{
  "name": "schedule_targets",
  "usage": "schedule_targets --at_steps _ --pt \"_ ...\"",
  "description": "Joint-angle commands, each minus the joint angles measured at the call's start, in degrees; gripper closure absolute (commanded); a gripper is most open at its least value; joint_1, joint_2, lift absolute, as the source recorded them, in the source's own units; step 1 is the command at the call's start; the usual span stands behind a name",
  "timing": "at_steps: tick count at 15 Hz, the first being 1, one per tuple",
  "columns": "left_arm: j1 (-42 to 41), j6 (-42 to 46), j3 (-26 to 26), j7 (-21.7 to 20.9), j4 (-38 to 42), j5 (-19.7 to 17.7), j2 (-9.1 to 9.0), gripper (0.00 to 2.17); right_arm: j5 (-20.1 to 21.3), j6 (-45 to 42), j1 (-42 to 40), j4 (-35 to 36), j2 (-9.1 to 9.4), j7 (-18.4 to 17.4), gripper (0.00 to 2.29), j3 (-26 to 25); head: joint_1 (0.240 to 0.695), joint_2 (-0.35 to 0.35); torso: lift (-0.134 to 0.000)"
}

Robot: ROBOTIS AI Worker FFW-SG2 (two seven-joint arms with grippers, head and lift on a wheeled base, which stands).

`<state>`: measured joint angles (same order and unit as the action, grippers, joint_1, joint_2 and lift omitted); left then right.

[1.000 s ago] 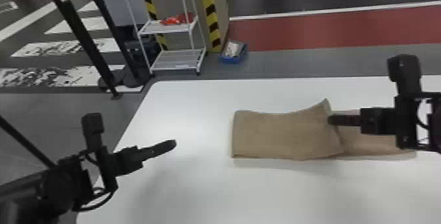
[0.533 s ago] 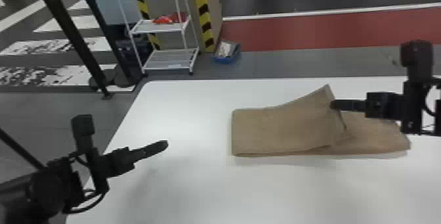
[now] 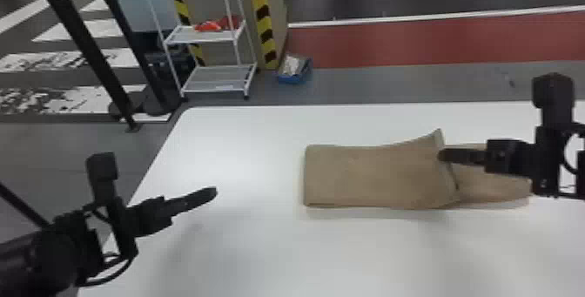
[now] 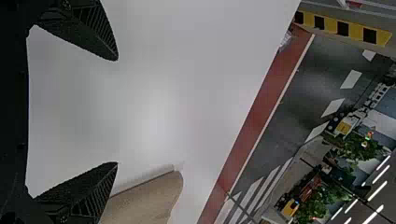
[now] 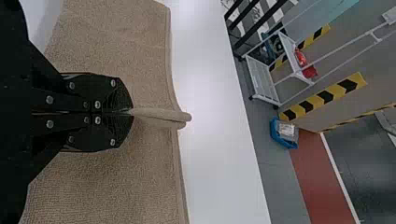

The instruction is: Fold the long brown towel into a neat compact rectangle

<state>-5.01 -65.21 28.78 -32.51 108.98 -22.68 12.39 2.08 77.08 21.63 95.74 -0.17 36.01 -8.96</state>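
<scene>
Right pincer (image 3: 441, 156): clamped on your towel's (image 3: 370, 176) raised fold
Right arm (image 3: 550, 156): nearly level, pointing toward your left; cut off at the head view's edge
Towel: partly folded on your tabletop (image 3: 261, 252), short of the far edge, well in from the left edge
Left pincer (image 3: 213, 192): fingers apart, above your tabletop near its left edge
Left arm (image 3: 43, 252): slanting upward, inward
Hidden: part of your towel's lower layer, beneath the fold

1 white table (image 3: 261, 252) | on it: 1 brown towel (image 3: 374, 178), partly folded | layer count hard to tell
</scene>
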Motion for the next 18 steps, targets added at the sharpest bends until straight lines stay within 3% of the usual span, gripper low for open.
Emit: schedule_targets --at_steps 1,3,8,14,18 --pt "0.0 -0.14 -0.04 -0.01 0.26 0.09 0.0 0.09 -1.64 3.39 1.22 4.45 0.22 0.03 1.21 -3.43 0.695 0.191 -0.124" --pt "-0.09 -0.14 0.05 -0.1 0.18 0.09 0.18 0.09 -2.6 5.33 1.75 4.72 0.22 0.12 1.21 -6.77 0.695 0.18 -0.124" --pt "-0.09 0.03 -1.01 -0.01 0.09 0.35 -0.35 0.09 -1.46 1.46 1.48 -0.29 0.22 0.03 1.21 -7.65 0.695 0.144 -0.124" --pt "-0.09 0.03 -1.01 0.25 -0.09 0.79 -0.35 0.09 -2.16 3.39 4.82 -2.14 0.22 0.56 1.21 -10.29 0.695 0.133 -0.124" --pt "-0.44 0.03 -1.01 -0.1 -0.53 0.79 -0.61 0.09 -1.72 -2.41 3.59 -6.27 0.22 0.47 1.21 -12.13 0.695 0.123 -0.124"
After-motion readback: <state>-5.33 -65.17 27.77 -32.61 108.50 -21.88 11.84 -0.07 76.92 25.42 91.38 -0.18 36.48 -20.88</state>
